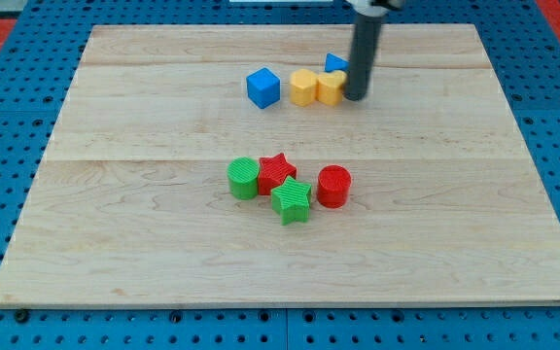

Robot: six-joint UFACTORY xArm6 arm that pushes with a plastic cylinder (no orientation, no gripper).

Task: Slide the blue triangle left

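The blue triangle (pixel 334 63) lies near the view's top, mostly hidden behind my rod and a yellow block. My tip (pixel 355 96) rests on the board just right of the yellow block (pixel 331 88) and below-right of the blue triangle. A second yellow block (pixel 302 87) touches the first on its left. A blue cube (pixel 262 87) sits further left, a small gap away.
In the board's middle sits a cluster: a green cylinder (pixel 244 178), a red star (pixel 277 171), a green star (pixel 291 200) and a red cylinder (pixel 333 186). The wooden board (pixel 115 243) lies on a blue pegboard.
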